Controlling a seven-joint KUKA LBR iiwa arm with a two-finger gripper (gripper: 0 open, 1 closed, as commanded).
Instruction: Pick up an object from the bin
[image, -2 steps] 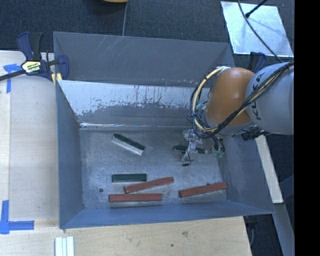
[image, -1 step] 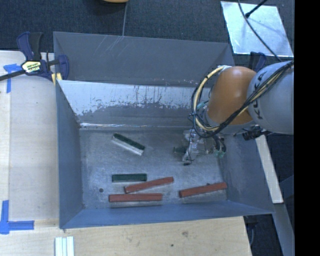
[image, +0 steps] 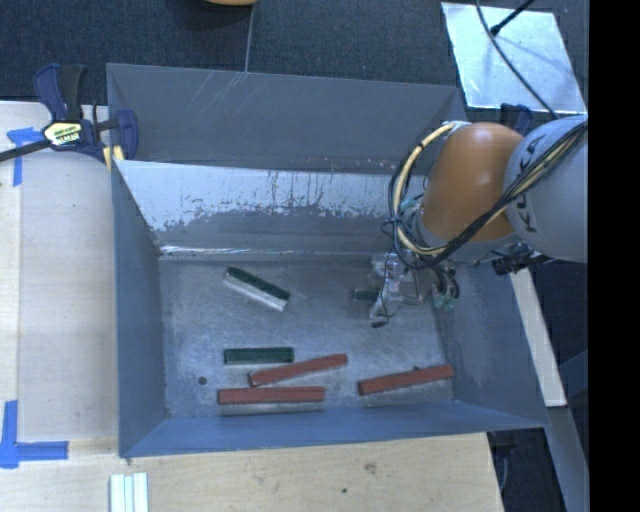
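Note:
My gripper (image: 384, 300) hangs low over the right part of the bin floor, under the orange cover. A small dark green piece (image: 362, 294) lies just to its left, close to it or touching it; I cannot tell which. A red-brown bar (image: 405, 380) lies on the floor below the gripper, near the front wall. Further left, a dark green bar with a pale edge (image: 256, 288) lies tilted in the middle of the bin.
At the front left lie a dark green bar (image: 258, 355) and two red-brown bars, one slanted (image: 297, 370) and one flat along the front wall (image: 271, 396). The arm and its cables cover the bin's right rim.

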